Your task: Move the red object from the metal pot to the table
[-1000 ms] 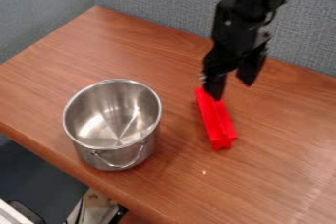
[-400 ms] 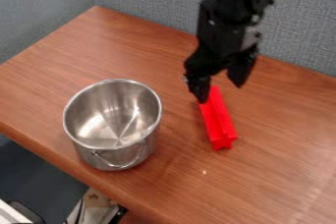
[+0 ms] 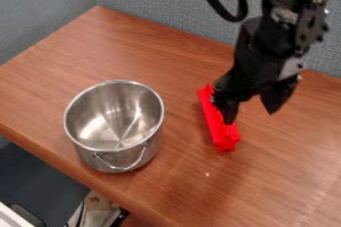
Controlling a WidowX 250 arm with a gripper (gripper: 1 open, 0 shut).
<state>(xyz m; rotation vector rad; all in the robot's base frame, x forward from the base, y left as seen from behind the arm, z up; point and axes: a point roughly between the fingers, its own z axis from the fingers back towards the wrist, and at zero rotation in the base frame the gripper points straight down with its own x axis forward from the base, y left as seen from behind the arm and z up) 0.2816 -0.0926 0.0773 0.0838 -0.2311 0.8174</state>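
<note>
Red block (image 3: 218,121) — on the table (image 3: 173,192), beside the pot (image 3: 116,126)

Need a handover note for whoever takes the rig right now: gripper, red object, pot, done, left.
Gripper: open, low over the table at the right side of the red object; contact with it can't be told from this view.
Red object: lying on the table, outside the pot, to the right of it in the picture.
Metal pot: upright on the table, no red object in it.
Done: the red object is on the table, as the task wants.
Left: probably just lifting the arm clear without nudging the bar.
</note>
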